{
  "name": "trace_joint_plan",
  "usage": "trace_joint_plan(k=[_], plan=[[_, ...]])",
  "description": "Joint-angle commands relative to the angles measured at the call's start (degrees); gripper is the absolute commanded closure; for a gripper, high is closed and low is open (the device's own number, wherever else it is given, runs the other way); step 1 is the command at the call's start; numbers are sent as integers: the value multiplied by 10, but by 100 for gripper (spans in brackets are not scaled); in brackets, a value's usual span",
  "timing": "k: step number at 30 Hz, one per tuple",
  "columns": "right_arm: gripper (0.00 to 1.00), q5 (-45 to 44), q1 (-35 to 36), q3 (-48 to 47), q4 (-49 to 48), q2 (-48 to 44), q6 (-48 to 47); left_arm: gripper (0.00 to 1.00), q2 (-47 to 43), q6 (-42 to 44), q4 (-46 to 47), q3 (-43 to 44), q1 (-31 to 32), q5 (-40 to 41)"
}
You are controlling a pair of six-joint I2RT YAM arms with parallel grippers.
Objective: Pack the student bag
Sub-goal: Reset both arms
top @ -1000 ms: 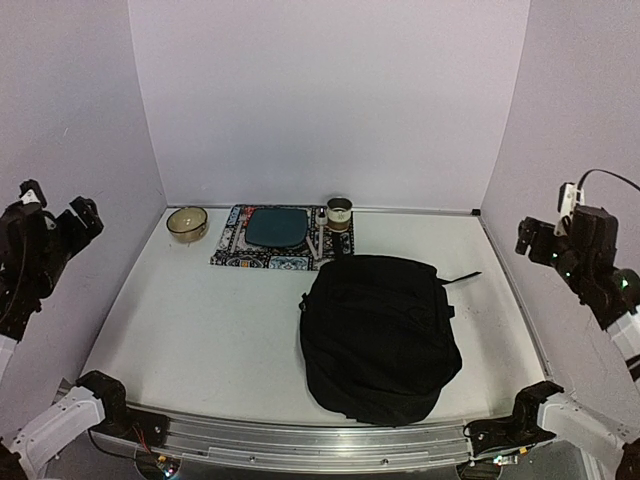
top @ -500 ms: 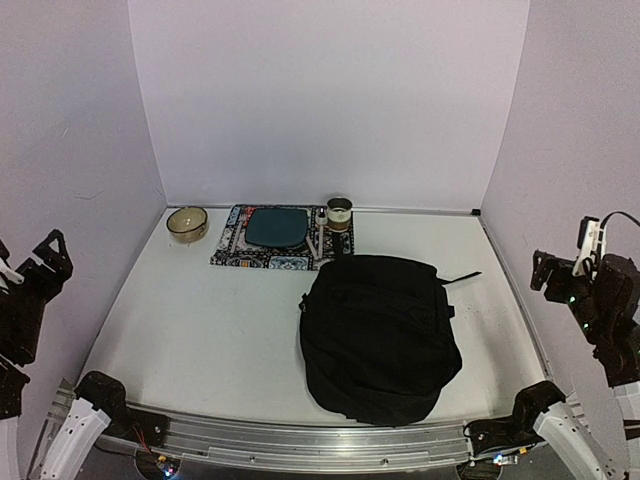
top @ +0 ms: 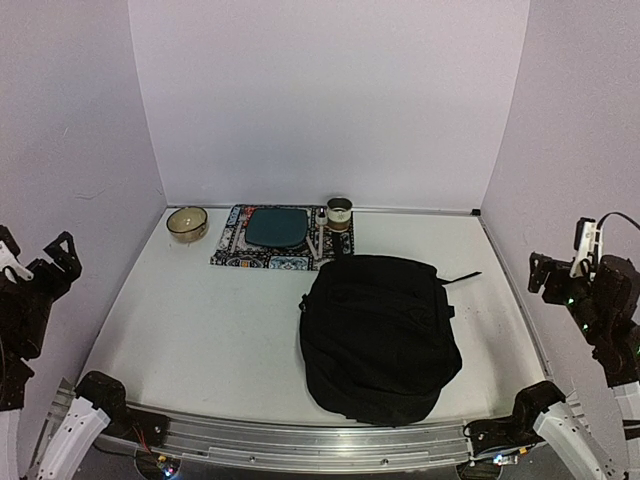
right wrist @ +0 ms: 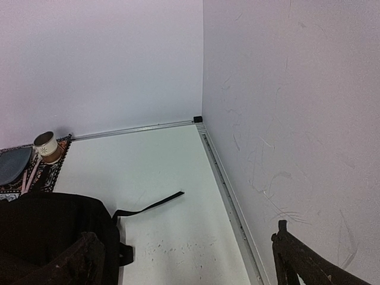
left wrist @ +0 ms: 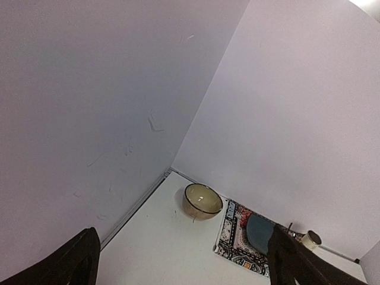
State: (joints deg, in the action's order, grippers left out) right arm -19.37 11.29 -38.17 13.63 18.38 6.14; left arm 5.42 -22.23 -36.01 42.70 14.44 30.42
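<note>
Student bag: the student bag (top: 380, 338) lies flat on the white table (top: 200, 330), right of centre and towards the near edge, zipped shut as far as can be seen.
Bag edges: its near end sits close to the metal rail (top: 300, 440); one thin strap (top: 462, 277) trails from its far right corner over the table.
Open room: a broad band of table shows between the bag and the left wall, a narrower one on the right wall's side.
Far edge: a patterned mat (top: 270, 238) carries a teal pad (top: 275, 227), just beyond the bag's far end; a cup (top: 339, 213) stands at the mat's right corner, a bowl (top: 187, 223) to its left.
Left gripper: the left gripper (left wrist: 183, 237) hangs high by the left wall, well apart from the bag, fingers spread wide and holding nothing.
Right gripper: the right gripper (right wrist: 185, 233) is raised by the right wall, off the bag's right side, fingers likewise parted with nothing between them.
</note>
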Motion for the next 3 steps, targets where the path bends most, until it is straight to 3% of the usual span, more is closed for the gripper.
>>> trace_joint_plan(k=[1, 3], plan=[[2, -6, 1, 1, -22, 8, -9, 1, 28, 17, 10, 3, -2, -9], [2, -2, 1, 2, -24, 8, -10, 1, 31, 18, 11, 3, -3, -9]])
